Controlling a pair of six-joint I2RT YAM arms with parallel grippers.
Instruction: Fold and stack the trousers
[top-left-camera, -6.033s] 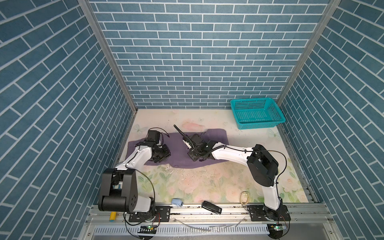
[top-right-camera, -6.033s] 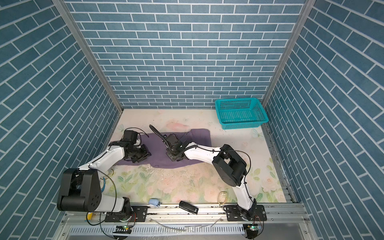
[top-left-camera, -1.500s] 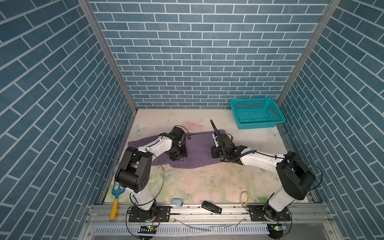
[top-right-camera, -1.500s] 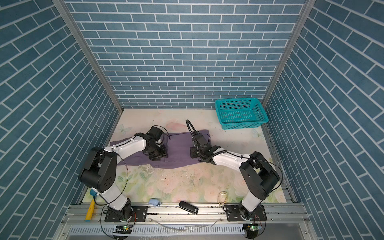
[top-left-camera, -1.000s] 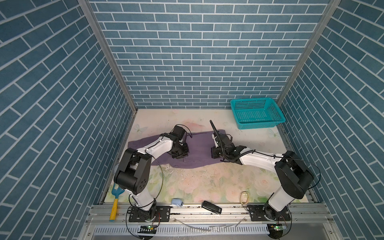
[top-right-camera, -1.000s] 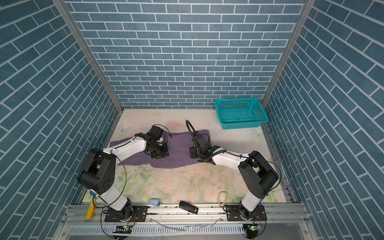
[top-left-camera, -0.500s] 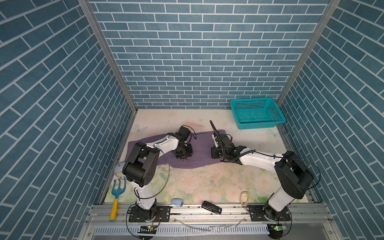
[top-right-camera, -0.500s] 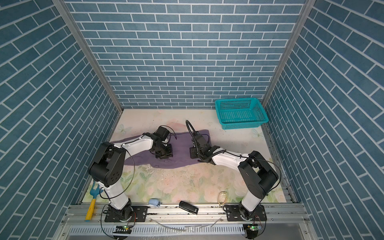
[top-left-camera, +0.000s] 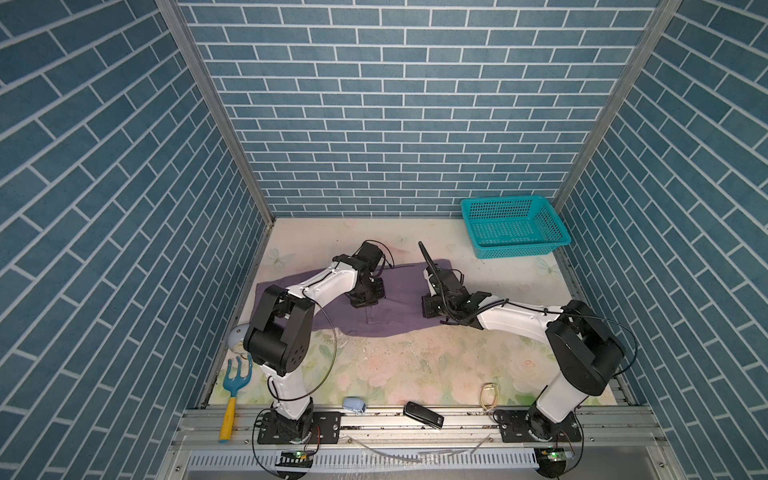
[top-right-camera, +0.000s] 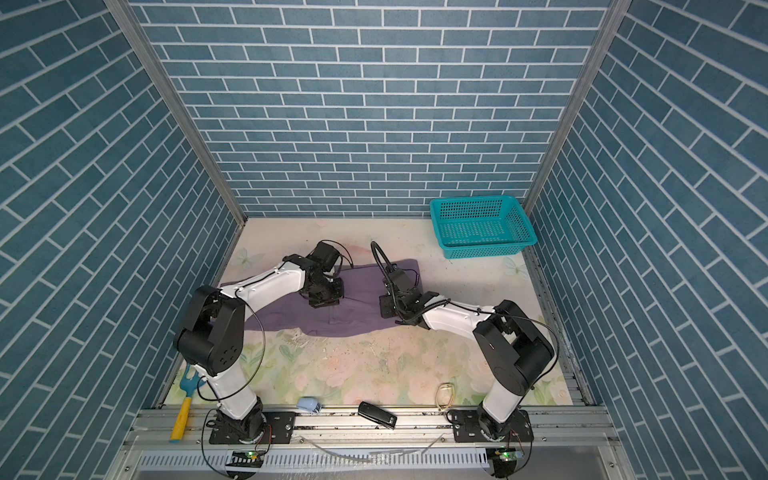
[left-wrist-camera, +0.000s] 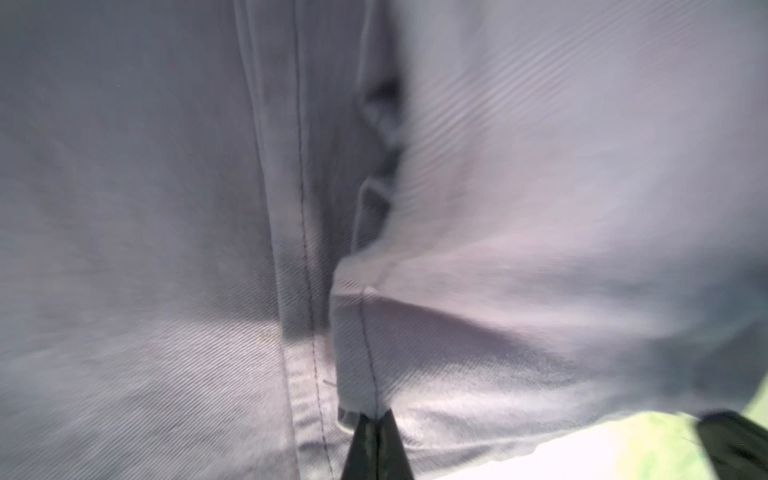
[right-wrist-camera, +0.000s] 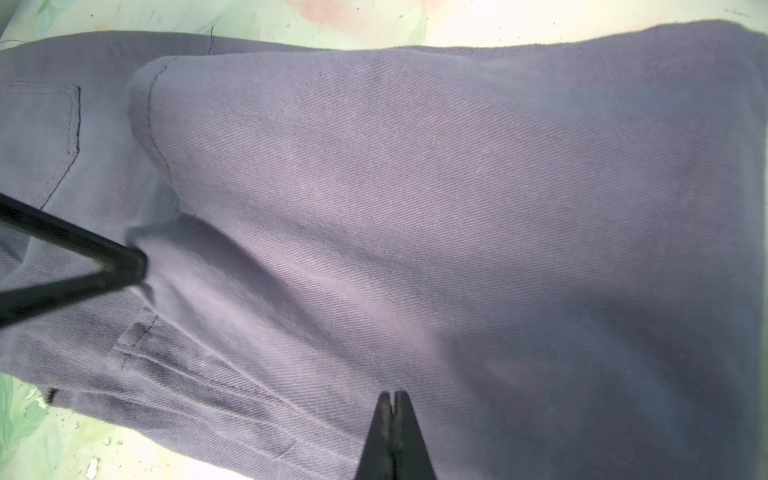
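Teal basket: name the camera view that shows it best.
Either top view: the teal basket appears whole and unblocked in both top views. Both wrist views miss it entirely; the trousers fill them.

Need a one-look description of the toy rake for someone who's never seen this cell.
Find the metal rail along the table's front edge, then the left arm's base. Just beyond that base, towards the left wall, lies the rake, its handle crossing the rail. Blue pronged head, yellow handle: the only two-colour item there, unlike the pale blue lump and black device further right.
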